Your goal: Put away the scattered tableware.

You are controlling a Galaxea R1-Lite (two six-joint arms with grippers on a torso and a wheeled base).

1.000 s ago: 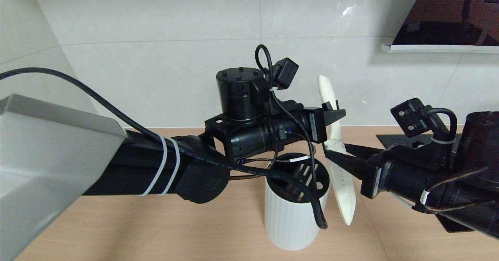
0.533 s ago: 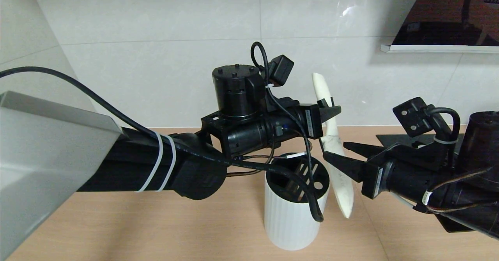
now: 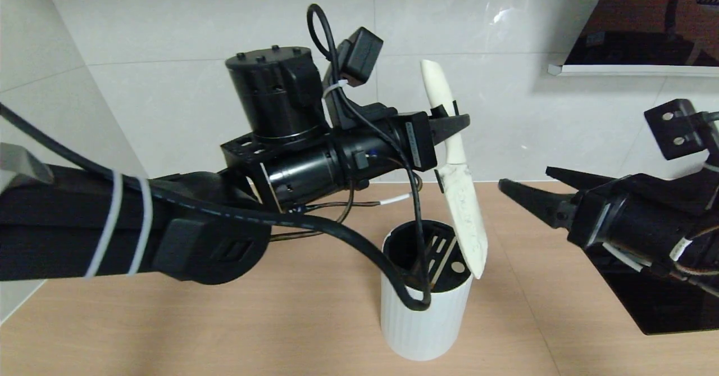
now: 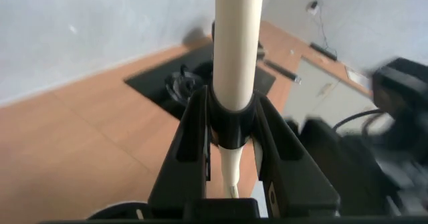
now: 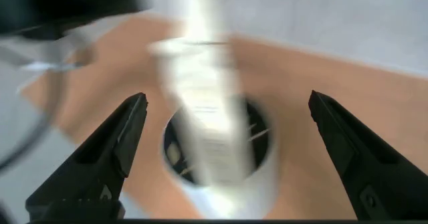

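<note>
The right gripper [image 3: 523,177], fingers wide, has backed off rightward and the left gripper [image 3: 447,124], clamped on the knife [image 3: 466,218] handle, has raised it, tip over the holder [image 3: 424,325] rim; insertion follows: align, lower straight into a slot.

Left fingers [image 3: 456,122] clamped, right fingers [image 3: 525,198] apart

This is a kitchen: a pale tiled wall [image 3: 168,27] behind a wood-grain bench [image 3: 224,331], a black cooktop [image 3: 657,311] set flush into it, a dark range hood [image 3: 646,22] above, and a white cutlery holder [image 3: 421,325].
</note>
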